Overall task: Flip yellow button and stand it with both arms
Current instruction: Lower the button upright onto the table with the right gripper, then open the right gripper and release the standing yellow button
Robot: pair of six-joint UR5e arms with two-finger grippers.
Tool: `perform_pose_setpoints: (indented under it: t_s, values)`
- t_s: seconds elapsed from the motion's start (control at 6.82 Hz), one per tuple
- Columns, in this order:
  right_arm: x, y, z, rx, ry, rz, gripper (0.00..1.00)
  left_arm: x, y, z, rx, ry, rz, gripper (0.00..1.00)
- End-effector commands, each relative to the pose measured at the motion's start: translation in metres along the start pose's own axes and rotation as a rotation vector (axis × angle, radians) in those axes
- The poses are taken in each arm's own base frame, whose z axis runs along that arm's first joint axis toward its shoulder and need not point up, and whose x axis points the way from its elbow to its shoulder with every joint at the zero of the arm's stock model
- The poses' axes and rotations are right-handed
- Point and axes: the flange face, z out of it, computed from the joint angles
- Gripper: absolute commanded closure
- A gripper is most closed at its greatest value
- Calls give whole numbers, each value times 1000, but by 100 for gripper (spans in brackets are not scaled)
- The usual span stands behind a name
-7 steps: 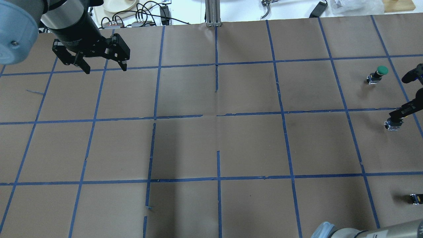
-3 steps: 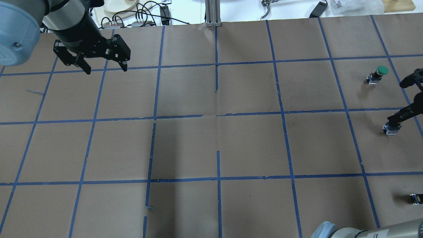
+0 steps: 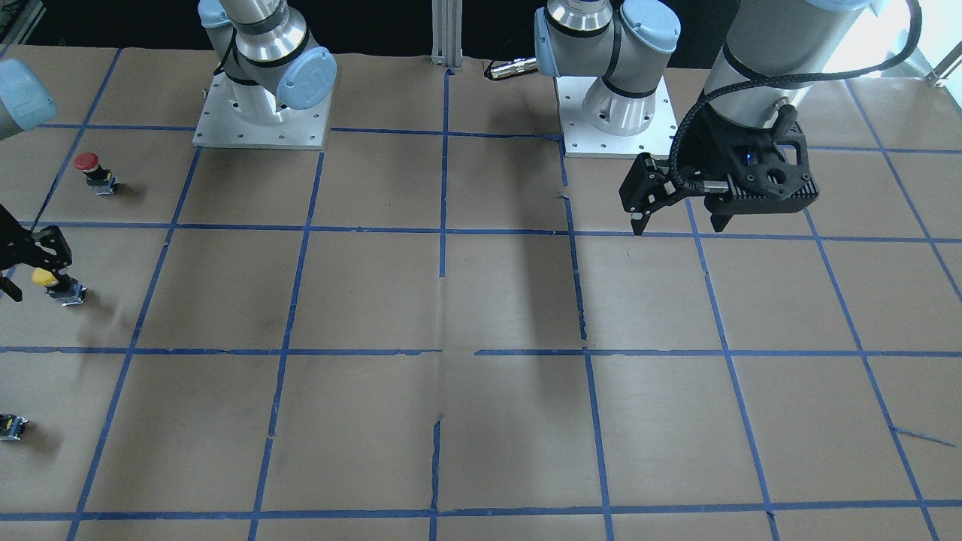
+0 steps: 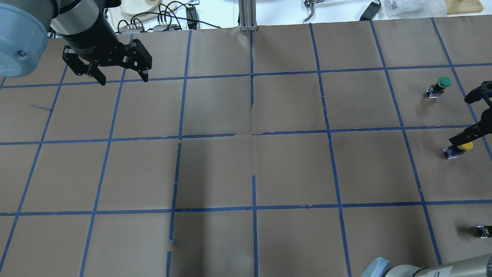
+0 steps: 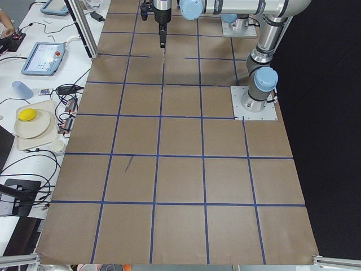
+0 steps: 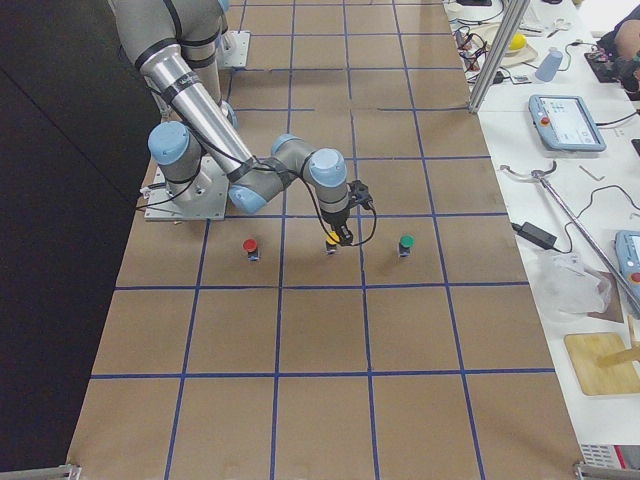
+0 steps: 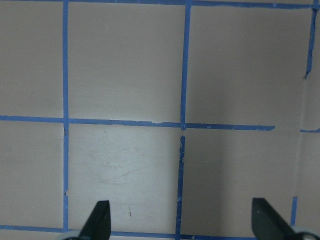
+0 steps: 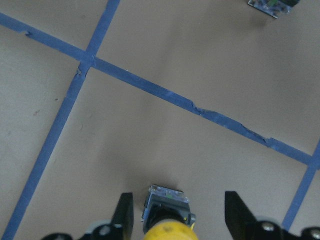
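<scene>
Change: the right gripper (image 8: 177,200) is opening around the yellow button (image 8: 167,231), uncovering its cap.
Button: sitting cap-up between the parted fingers (image 8: 123,215), with a gap on each side.
Right arm: reaching low, jaws spread and gripping nothing.
Left gripper (image 4: 123,80): hanging spread wide over brown paper (image 4: 215,107), the button well away from its jaws.

A small yellow-capped push-button (image 4: 461,148) is sitting on the brown paper-covered table (image 4: 246,165), the black right gripper (image 4: 461,120) reaching in just beside it. The black left gripper (image 4: 124,80) is hanging spread wide, well apart.
</scene>
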Motion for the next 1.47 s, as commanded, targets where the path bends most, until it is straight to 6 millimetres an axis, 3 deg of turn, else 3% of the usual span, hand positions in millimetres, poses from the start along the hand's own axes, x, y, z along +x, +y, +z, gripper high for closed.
perform_pose_setpoints:
  t_s: [0.0, 0.15, 0.29, 0.44, 0.59, 0.88, 1.03, 1.17, 1.32]
  values:
    - [2, -2, -18, -7, 1, 25, 1, 0, 0, -2, 4, 2, 0, 0]
    - [1, -9, -38, -17, -22, 73, 1, 0, -1, -6, 11, -1, 0, 0]
    - [6, -21, -72, -24, -47, 103, 1, 0, 0, -7, 8, -1, 0, 0]
    - [3, -44, -96, -45, -80, 117, 1, 0, 0, -7, 5, 0, 0, 0]
    - [-1, -58, -112, -59, -102, 136, 1, -1, 0, -7, 7, -1, -2, 0]
    - [-4, -59, -115, -77, -124, 143, 0, 0, 0, -7, 5, 3, 0, 0]
    - [-19, -71, -127, -86, -137, 182, 0, 0, 0, -4, 2, 2, 0, 0]
    - [-50, -107, -158, -75, -104, 264, 0, -1, -1, -4, 2, 3, 0, 0]
    - [-95, -147, -187, -81, -100, 360, 0, 0, -1, -3, 1, 3, 0, 0]
